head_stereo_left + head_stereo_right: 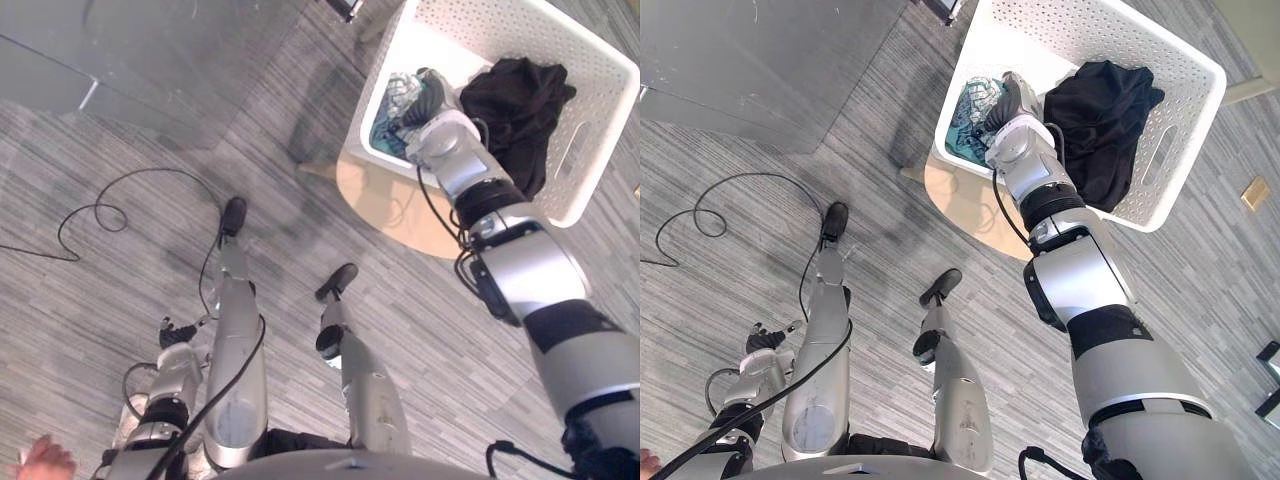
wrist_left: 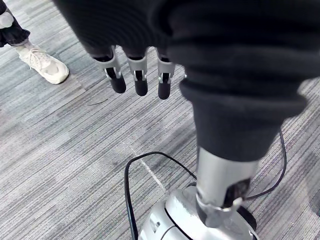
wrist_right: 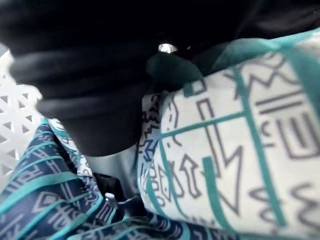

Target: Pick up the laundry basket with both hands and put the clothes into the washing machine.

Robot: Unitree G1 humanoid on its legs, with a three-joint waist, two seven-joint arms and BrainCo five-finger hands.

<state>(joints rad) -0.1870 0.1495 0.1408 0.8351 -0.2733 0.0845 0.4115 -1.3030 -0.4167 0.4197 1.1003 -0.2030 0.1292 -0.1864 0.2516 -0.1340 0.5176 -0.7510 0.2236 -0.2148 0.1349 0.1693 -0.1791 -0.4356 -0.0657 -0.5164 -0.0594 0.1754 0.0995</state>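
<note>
A: What colours are in the basket?

B: The white perforated plastic laundry basket (image 1: 600, 65) is dotted all over with small holes. In it lies a crumpled plain black garment (image 1: 515, 100) beside a patterned teal-and-white cloth (image 3: 225, 140), which has dark line motifs on white, and navy parts with teal stripes.

A: And below it?

B: There's a pale tan round wooden worktop (image 1: 385, 205) on a grey carpet floor (image 1: 100, 300) streaked in fine lighter and darker lines.

A: Anything else?

B: The left robot hand (image 2: 136, 70) is silver with dark tips under a black ribbed cover. Past it there's a white laced sneaker (image 2: 42, 65).
</note>
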